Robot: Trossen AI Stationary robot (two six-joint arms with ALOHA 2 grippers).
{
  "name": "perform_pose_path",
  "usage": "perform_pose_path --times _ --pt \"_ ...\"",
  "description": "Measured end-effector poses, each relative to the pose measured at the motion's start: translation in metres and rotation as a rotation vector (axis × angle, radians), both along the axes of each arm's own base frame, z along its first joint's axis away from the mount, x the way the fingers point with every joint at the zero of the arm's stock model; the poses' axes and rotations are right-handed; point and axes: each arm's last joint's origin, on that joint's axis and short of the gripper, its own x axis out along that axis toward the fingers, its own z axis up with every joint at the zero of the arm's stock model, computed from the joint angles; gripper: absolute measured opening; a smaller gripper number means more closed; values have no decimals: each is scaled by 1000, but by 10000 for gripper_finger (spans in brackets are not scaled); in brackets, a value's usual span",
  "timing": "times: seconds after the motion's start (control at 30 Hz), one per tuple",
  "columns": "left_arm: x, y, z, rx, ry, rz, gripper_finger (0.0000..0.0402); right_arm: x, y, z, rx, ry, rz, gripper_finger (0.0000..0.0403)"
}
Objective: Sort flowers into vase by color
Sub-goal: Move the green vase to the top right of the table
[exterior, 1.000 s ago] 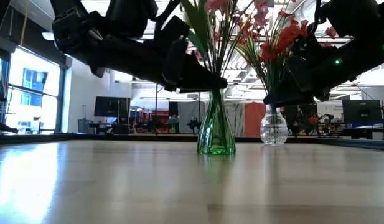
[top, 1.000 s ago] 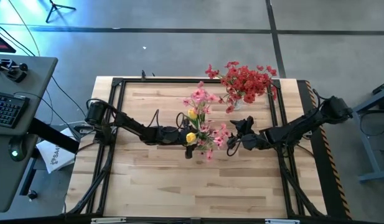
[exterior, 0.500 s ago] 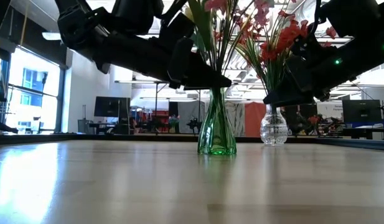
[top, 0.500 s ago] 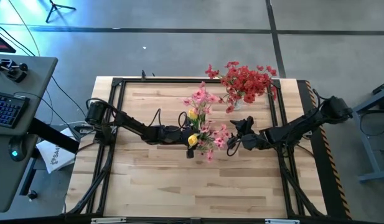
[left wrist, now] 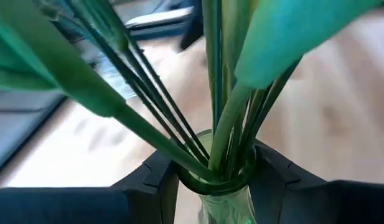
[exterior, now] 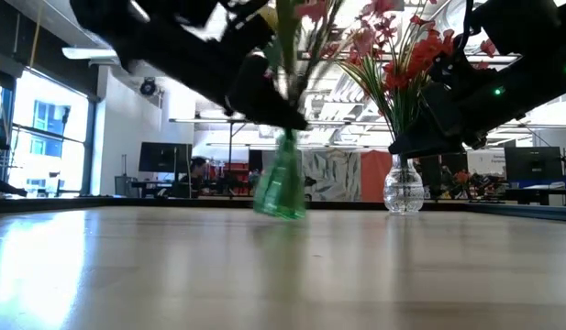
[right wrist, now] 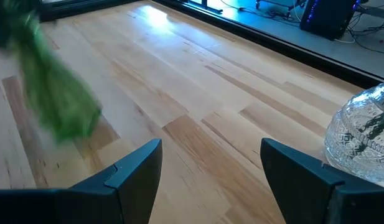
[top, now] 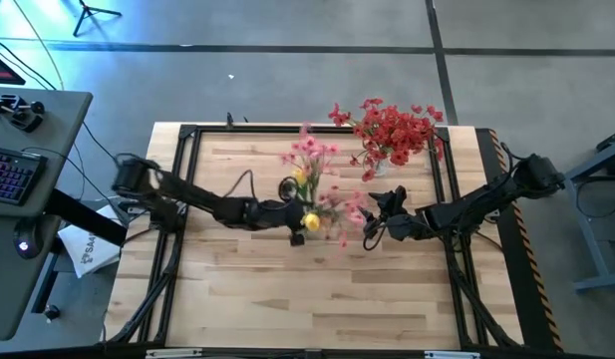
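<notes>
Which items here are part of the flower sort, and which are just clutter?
In the job:
green vase, tilted, left gripper shut on its neck
pink and yellow flowers in it
clear vase
red flowers in it
right gripper, open, empty

Just about:
keyboard
table

A grey concrete floor (top: pixel 287 80) with dark seam lines surrounds the wooden table (top: pixel 257 299). Beside it stands a grey desk (top: pixel 48 120) carrying a keyboard (top: pixel 10 175). In the low view, a bright window (exterior: pixel 44 128) lights the room's one side, ceiling strip lights (exterior: pixel 218 120) run overhead, and what may be a dark monitor (exterior: pixel 159 158) sits far back
</notes>
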Motion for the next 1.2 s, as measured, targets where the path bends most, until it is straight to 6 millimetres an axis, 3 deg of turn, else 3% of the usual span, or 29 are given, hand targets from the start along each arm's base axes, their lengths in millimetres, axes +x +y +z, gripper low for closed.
perform_pose_path --times 0.13,0.23,0.43,0.57,0.7,0.93,1.2 --pt "-28 10 19 92 75 177 125 0 0 0 -2 1 -3 265" --pt "-54 28 21 97 78 291 130 0 0 0 -3 1 -3 265" --pt "-110 69 5 24 53 490 131 0 0 0 -3 1 -3 265" --pt "-134 84 -4 11 1 571 134 0 0 0 -4 0 -6 265" --pt "-148 91 -14 9 -21 624 138 0 0 0 -5 0 -6 265" --pt "-152 94 -18 4 -25 634 153 0 0 0 -5 0 -6 265" --pt "-162 92 -17 31 66 609 204 0 0 0 -4 0 -6 265"
